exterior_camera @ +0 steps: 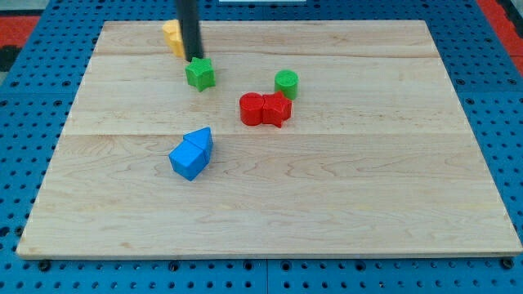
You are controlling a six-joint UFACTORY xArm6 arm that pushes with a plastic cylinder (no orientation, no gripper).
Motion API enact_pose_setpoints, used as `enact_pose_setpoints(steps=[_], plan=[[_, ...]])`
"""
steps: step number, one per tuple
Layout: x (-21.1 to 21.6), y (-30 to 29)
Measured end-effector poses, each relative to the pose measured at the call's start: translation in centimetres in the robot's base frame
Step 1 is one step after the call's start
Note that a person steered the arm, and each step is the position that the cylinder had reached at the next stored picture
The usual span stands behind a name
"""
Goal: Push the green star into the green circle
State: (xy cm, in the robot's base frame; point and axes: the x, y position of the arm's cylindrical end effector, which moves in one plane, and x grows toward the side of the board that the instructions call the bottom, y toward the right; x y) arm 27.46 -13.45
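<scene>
Camera view gives us a pale wooden board [327, 204] on blue pegboard [24, 122]. We have no claw to open or close, only a rod; my tip [196, 60] touches the green star [199, 74] at its top-left edge. To the tip's right sits the green circle [287, 83], apart from the star.

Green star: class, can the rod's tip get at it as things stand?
Probably yes. My tip sits right at the green star, on its upper-left edge, with nothing between; the yellow block lies behind the rod.
</scene>
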Motion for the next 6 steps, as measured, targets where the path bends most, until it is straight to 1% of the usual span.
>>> enact_pose_setpoints(steps=[1, 2, 3, 4, 5, 6], plan=[[3.7, -0.6], [6.0, 8.7], [6.5, 14.6], [7.9, 17.1], [8.4, 23.1], [8.3, 25.2]])
